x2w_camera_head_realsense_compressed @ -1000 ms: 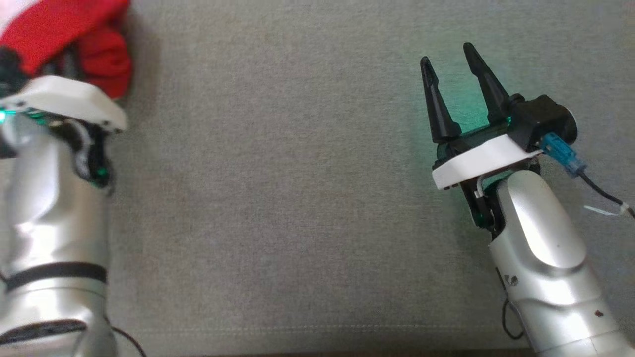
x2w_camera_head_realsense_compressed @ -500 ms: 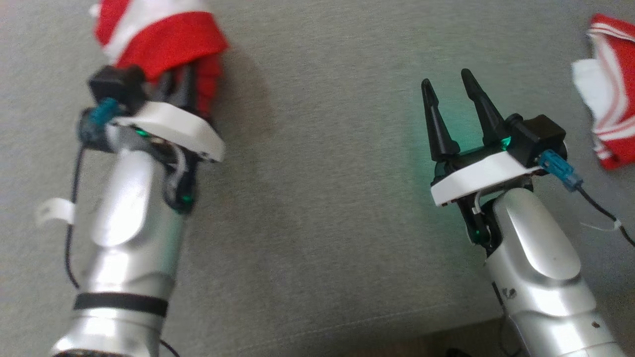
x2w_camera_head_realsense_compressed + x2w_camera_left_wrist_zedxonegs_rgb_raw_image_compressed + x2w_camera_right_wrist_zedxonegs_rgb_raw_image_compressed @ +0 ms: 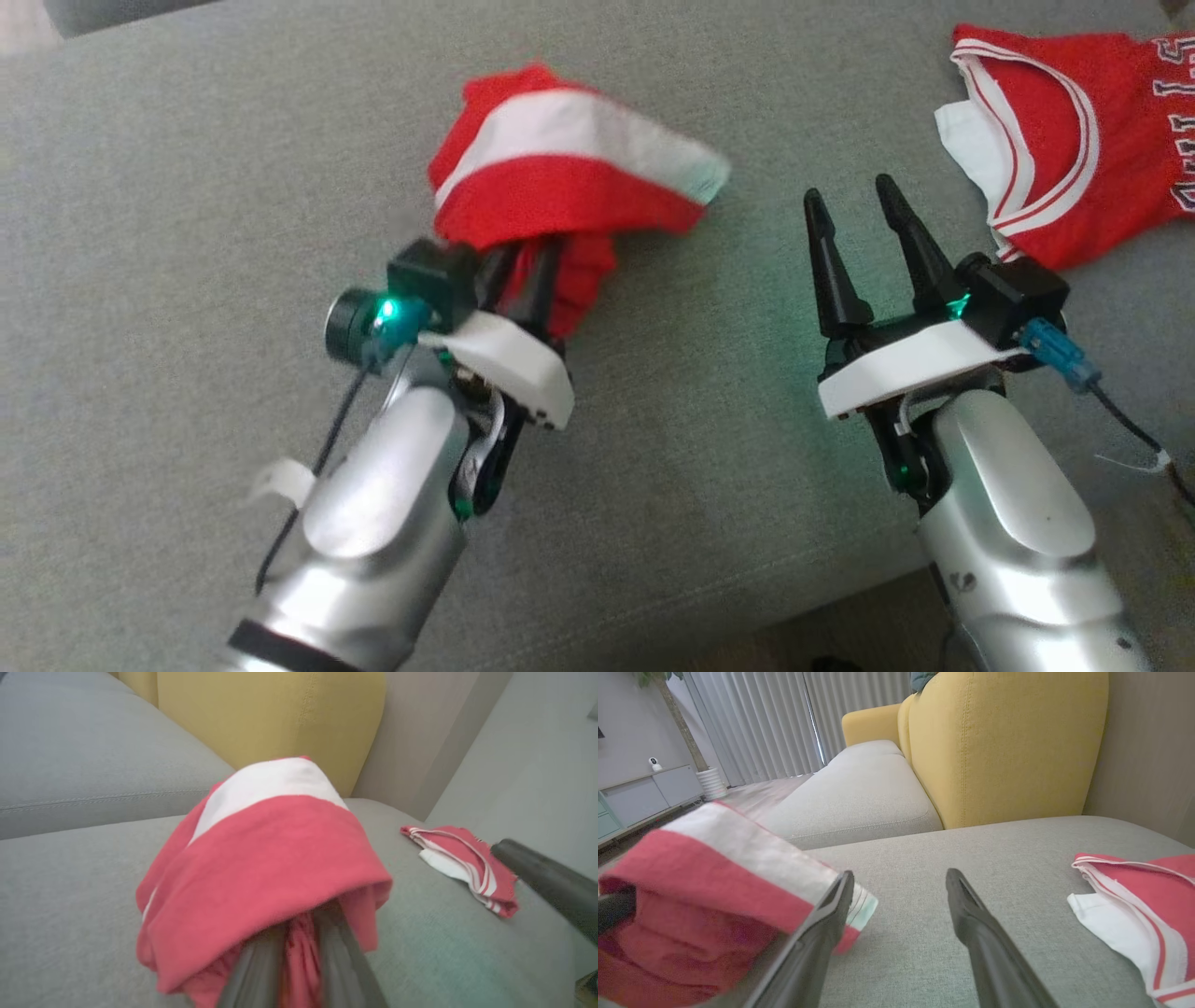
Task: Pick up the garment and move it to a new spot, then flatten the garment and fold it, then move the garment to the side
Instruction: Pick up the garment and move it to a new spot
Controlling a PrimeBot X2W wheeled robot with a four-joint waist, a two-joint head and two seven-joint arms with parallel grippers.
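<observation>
Red garment (image 3: 560, 187) pinched in left end effector (image 3: 521, 266) — right end effector (image 3: 848, 196) spread.

Your head cam looks down on the sofa seat (image 3: 187, 187); both wrist cams sit low, close — facing the yellow backrest (image 3: 1004, 742), sharing the bunched garment (image 3: 261, 858).

Lettering barely legible: white block characters, sideways, on red jersey (image 3: 1130, 159) at right edge of head view, cut off by frame. Possibly "LL" strokes and part of a digit above. Word itself not readable.
</observation>
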